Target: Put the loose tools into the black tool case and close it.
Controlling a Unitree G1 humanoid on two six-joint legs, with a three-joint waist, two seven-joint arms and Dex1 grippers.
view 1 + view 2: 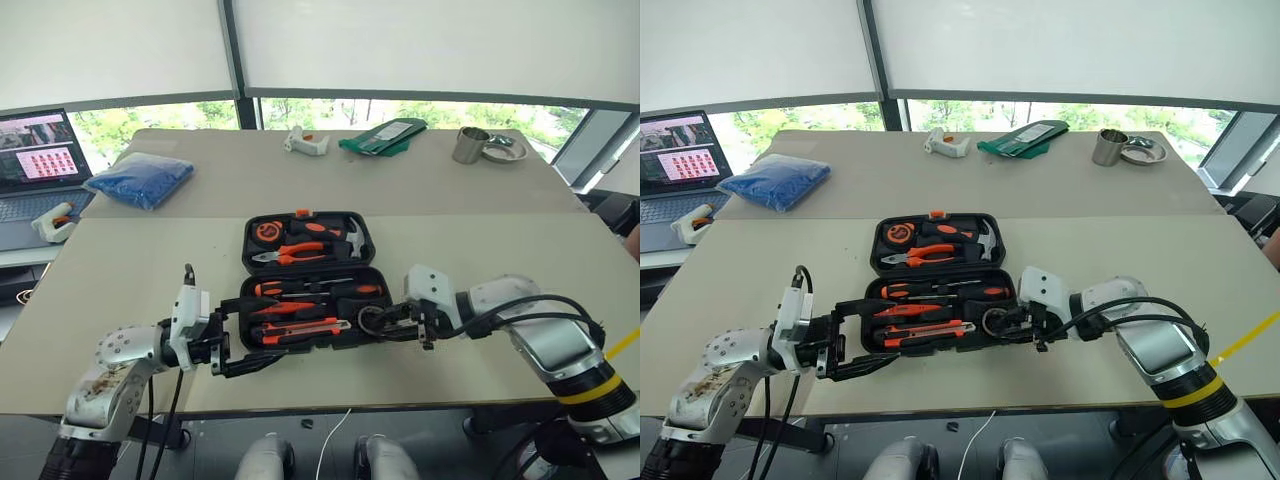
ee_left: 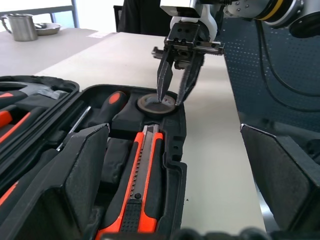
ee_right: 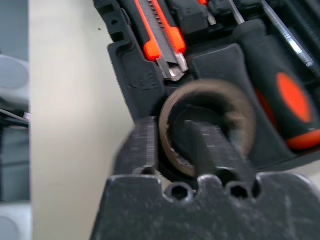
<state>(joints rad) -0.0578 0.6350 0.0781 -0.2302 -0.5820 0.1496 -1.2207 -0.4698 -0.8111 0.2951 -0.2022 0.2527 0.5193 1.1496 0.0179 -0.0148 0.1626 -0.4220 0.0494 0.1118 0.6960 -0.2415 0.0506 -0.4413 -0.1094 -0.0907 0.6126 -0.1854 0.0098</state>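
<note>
1. Jaws. Left gripper (image 1: 228, 350): fingers spread wide, nothing between them, set level at the near left corner of the black tool case (image 1: 308, 281). Right gripper (image 2: 172, 92): fingers parted and angled down over the tape roll (image 2: 156, 104), one finger inside the ring and one on its outer wall; whether the pads press on the ring cannot be told.
2. Black tool case. Moulded black plastic clamshell, lying open and flat on the near table (image 1: 130, 300), between the two grippers. Long axis runs left to right; the hinge line crosses the middle, with one half toward the windows and one half toward the robot.
3. Far half. Tape measure (image 1: 265, 231) at the left, orange-handled pliers (image 1: 292, 254) lying left to right, hammer (image 1: 350, 238) at the right.
4. Near half, rear rows. Two screwdrivers (image 1: 310, 288) with orange-and-black handles, lying left to right, parallel to the case's long side.
5. Near half, front row. Utility knife (image 2: 140, 185), orange body with a black slider, seated in its recess. It lies along the case's long side, its metal tip toward the tape roll.
6. Near half, right end. Tape roll, small dark ring, lying flat in a round recess just beyond the knife tip.
7. Far table (image 1: 400, 175). Blue bag (image 1: 140, 180) at the left, metal cup (image 1: 470, 146) at the right.
</note>
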